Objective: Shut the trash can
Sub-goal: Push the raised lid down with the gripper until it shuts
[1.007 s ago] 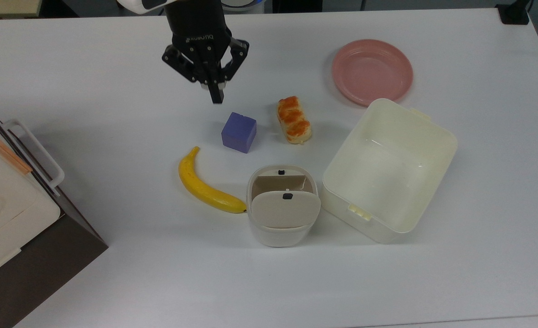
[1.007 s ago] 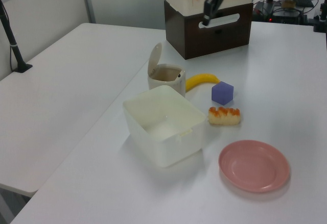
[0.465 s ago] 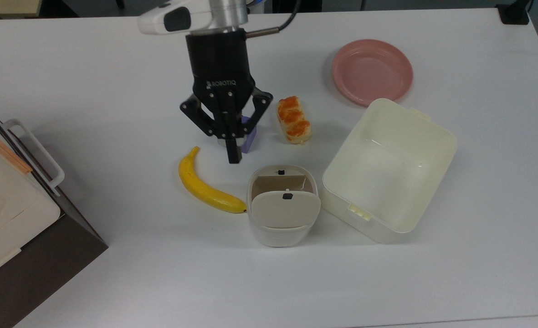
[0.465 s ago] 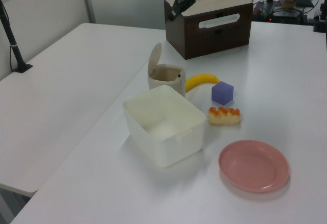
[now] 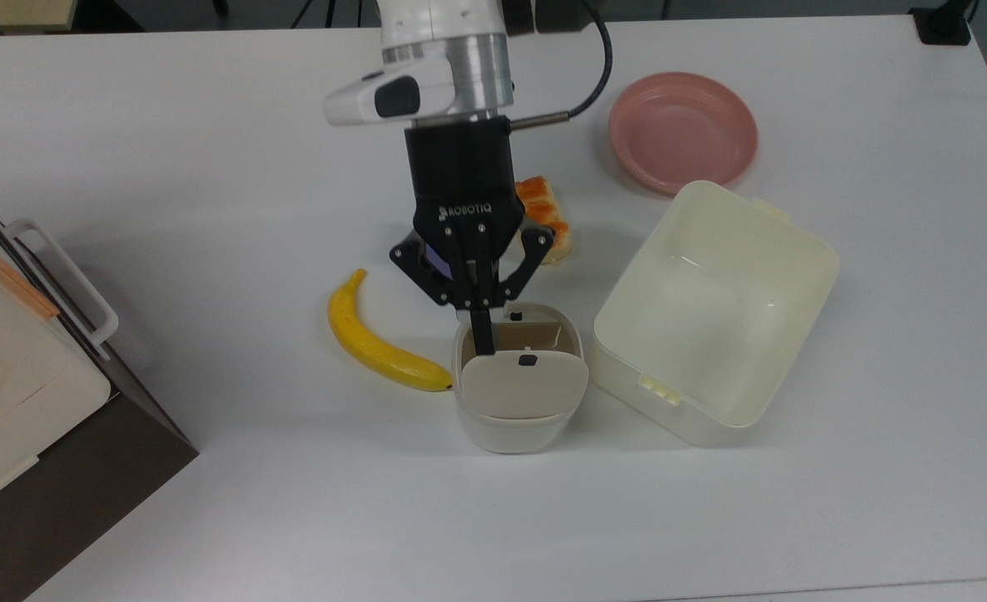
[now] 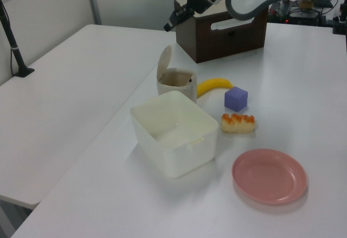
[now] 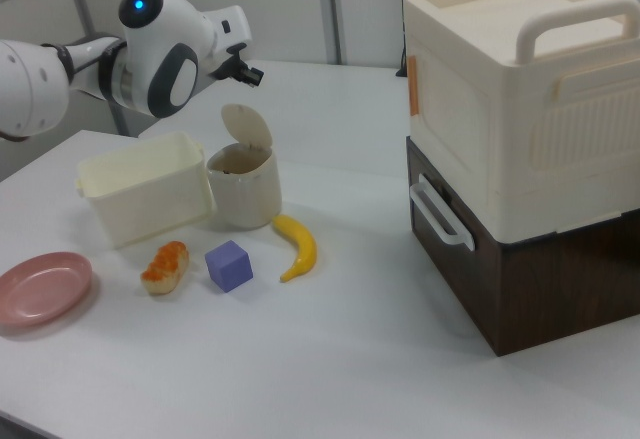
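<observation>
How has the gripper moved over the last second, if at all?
Yes. In the top view the gripper has travelled downward, past the purple cube, and now sits over the open trash can.

From the top view I see my gripper (image 5: 483, 339) with its fingers pressed together, their tip over the open mouth of the trash can (image 5: 516, 414), just behind the raised beige lid (image 5: 524, 385) with its small black button. A banana (image 5: 374, 341) lies at the top view's left of the can, its tip touching it. The pale-yellow tub (image 5: 714, 311) sits just beside the can on the other side. A pink plate (image 5: 682, 130) rests beyond the tub. The gripper partly covers a purple cube (image 5: 435, 257) and an orange-glazed pastry (image 5: 546, 214).
</observation>
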`<state>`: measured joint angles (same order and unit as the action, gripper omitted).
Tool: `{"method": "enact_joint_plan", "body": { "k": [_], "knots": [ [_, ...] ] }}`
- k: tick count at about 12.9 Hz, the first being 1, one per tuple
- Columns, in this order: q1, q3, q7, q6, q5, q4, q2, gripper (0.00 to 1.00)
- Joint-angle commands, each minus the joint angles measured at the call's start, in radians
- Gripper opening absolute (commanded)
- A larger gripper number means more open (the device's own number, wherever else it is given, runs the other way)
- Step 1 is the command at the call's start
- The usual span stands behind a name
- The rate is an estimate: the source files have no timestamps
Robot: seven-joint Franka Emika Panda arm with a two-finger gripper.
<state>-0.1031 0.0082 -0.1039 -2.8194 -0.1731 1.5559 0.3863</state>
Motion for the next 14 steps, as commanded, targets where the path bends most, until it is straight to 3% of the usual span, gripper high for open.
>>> {"method": "enact_joint_plan", "body": {
  "k": [1,7,14],
  "knots": [
    [-0.021,-0.017,-0.014,-0.015,-0.006,-0.106,0.094,0.0],
    [-0.055,-0.014,-0.008,0.011,0.058,-0.065,0.094,0.0],
    [-0.053,-0.014,0.018,0.268,0.058,-0.046,0.083,0.0]
  ]
}}
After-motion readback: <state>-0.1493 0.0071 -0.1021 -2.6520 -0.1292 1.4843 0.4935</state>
